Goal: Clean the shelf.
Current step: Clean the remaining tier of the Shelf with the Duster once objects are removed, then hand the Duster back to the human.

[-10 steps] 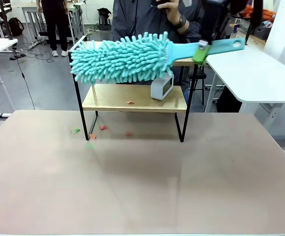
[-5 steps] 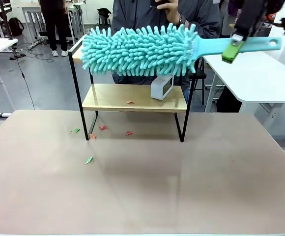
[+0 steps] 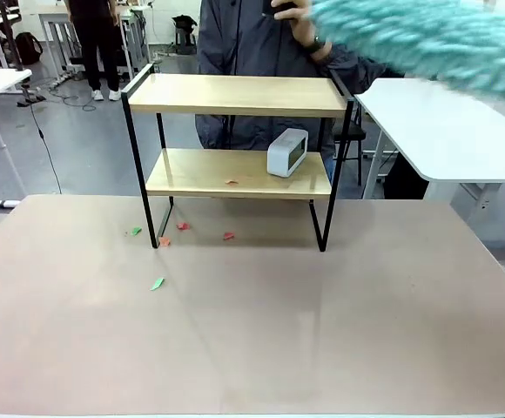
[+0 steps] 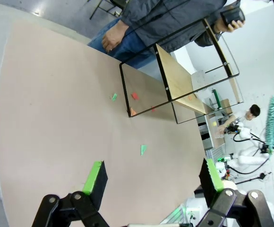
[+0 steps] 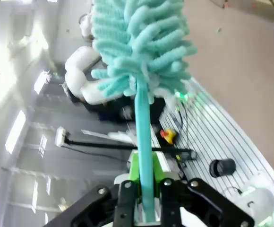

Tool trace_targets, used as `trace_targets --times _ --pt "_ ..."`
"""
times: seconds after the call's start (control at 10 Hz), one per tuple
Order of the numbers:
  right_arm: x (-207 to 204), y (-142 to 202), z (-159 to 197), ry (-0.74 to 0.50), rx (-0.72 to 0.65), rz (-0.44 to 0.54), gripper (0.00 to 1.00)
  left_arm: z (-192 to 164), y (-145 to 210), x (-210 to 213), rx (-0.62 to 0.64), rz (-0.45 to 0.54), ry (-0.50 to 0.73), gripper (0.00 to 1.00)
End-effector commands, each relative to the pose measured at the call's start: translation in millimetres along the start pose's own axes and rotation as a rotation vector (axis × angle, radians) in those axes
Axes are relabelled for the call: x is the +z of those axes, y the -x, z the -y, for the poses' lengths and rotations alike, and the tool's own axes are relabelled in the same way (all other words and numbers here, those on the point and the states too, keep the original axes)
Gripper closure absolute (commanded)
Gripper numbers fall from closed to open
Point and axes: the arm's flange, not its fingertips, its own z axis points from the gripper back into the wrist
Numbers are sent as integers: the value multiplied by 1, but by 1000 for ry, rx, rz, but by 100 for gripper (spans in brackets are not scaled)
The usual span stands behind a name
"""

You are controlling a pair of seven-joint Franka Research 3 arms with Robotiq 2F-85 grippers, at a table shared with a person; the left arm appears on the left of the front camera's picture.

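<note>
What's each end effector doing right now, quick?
Left end effector: open, holding nothing.
Right end effector: shut on the handle of the teal duster.

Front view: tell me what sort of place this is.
Probably a robotics lab or workshop: white work tables, loose cables across the grey floor, and a small shelf staged on a table.

The shelf (image 3: 239, 94) — two light wooden boards in a thin black frame — stands upright on the tabletop's (image 3: 322, 331) far half.
</note>
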Motion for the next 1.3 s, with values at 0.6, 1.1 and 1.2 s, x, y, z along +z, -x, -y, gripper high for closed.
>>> trace_targets --times 0.6,1.1,1.2 --pt "-28 46 166 -159 -463 296 88 0 -1 -1 -22 16 20 0" --pt "-3 72 159 -176 -383 293 88 0 -1 -1 -22 16 20 0" --pt "-3 72 159 -176 -383 293 88 0 -1 -1 -22 16 20 0"
